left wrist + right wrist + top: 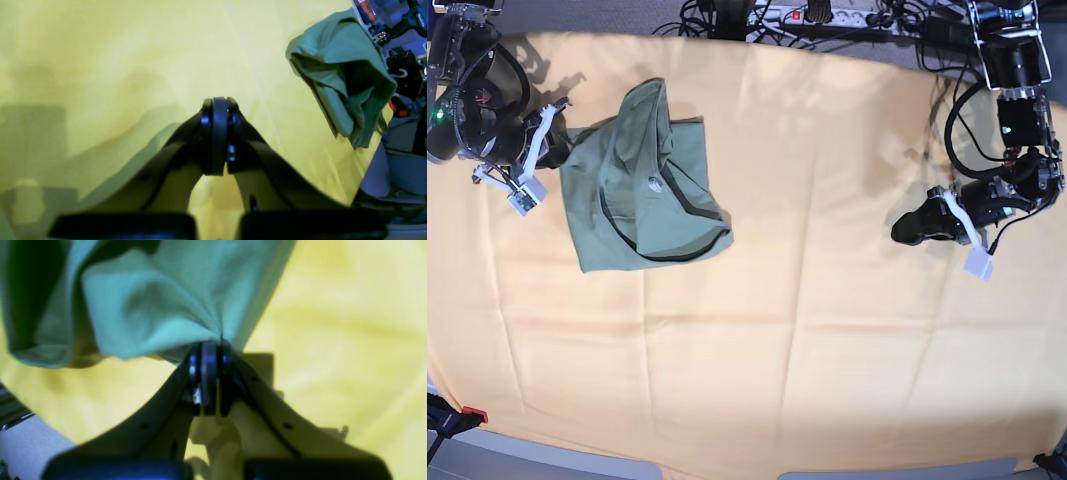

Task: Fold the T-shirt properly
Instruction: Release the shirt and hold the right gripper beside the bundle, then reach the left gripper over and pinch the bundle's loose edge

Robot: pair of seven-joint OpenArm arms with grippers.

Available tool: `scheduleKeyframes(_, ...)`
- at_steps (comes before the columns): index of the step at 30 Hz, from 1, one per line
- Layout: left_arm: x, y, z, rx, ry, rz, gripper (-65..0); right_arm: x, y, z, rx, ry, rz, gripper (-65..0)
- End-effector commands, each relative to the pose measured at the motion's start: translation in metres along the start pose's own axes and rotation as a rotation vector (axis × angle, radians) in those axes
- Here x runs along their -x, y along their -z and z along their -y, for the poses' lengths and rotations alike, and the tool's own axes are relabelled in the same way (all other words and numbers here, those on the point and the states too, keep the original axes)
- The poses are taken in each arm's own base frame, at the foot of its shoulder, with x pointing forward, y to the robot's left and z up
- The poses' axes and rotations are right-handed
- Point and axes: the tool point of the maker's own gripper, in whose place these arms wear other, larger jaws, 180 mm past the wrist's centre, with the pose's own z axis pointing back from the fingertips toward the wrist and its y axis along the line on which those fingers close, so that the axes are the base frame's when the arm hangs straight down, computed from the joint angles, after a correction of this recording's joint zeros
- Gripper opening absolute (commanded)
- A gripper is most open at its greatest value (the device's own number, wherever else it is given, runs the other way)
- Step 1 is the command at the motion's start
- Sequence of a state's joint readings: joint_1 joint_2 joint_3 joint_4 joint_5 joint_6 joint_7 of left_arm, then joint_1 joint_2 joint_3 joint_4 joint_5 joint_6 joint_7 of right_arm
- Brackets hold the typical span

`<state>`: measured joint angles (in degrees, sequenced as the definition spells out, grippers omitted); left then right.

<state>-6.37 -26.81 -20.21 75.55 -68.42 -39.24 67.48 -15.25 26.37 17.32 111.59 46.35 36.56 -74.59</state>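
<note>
The sage-green T-shirt (642, 185) lies crumpled and partly doubled over on the left part of the table. My right gripper (557, 150) is at its left edge. In the right wrist view this gripper (209, 347) is shut on a pinch of the T-shirt (150, 306), and the fabric bunches and pulls toward the fingertips. My left gripper (901, 231) is far off on the right side, well above the cloth. Its fingers (218, 106) are pressed together with nothing between them. From there the T-shirt (340, 76) shows as a rumpled heap in the distance.
A yellow-orange table cloth (807, 330) covers the whole table. Cables and a power strip (827, 15) run along the back edge. A red-tipped clamp (467, 415) sits at the front left corner. Tools and clutter (407, 20) stand beyond the table's edge.
</note>
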Motion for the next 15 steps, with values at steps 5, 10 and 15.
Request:
scheduleKeyframes(5, -0.020, -0.006, 0.011, 0.054, 0.021, 0.044, -65.0, -0.006, -0.006, 0.009, 0.036, 0.010, 0.010, -63.4)
scheduleKeyframes(10, -0.016, -0.007, 0.035, 0.187, 0.017, -0.007, -65.0, -0.008, -0.006, 0.007, 0.026, 0.005, 0.024, -28.8)
scheduleKeyframes(15, -0.019, 0.004, 0.065, 0.244, 0.136, -0.067, -65.0, -0.015, -0.006, 0.006, 0.022, -0.013, 0.063, -23.1)
